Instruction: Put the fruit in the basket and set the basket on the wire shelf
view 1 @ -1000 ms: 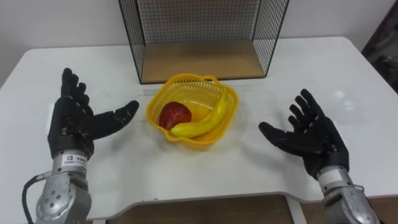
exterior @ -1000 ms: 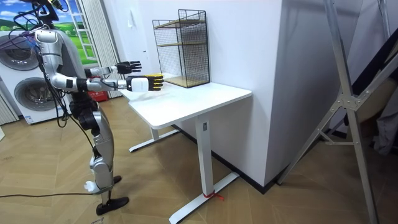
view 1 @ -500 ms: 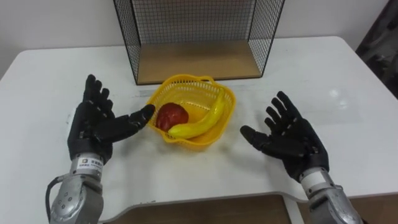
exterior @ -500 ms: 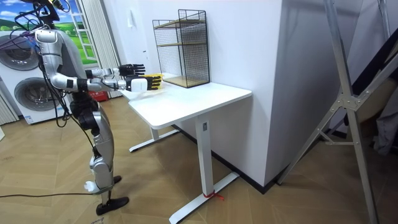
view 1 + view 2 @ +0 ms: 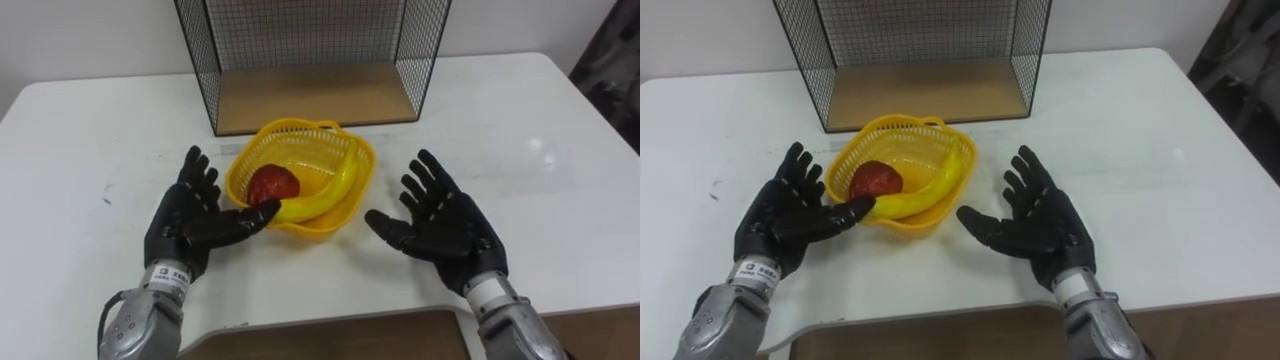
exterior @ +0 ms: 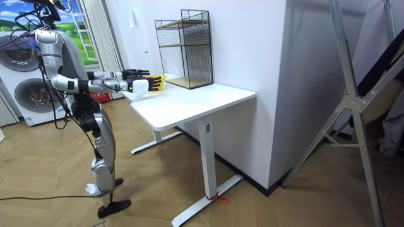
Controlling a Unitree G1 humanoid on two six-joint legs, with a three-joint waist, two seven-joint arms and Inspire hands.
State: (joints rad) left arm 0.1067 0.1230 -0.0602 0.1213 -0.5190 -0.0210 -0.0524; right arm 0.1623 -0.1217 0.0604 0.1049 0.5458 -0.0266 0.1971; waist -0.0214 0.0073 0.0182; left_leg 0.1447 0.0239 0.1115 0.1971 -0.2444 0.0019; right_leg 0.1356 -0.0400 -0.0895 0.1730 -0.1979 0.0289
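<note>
Yellow basket [image 5: 300, 160], red apple [image 5: 274, 184], yellow banana [image 5: 325, 192]

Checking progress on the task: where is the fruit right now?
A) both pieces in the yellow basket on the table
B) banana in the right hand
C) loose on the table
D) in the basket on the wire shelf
A: the banana and red fruit lie in the yellow basket, which sits on the table before the wire shelf; left hand and right hand open beside it.
</note>
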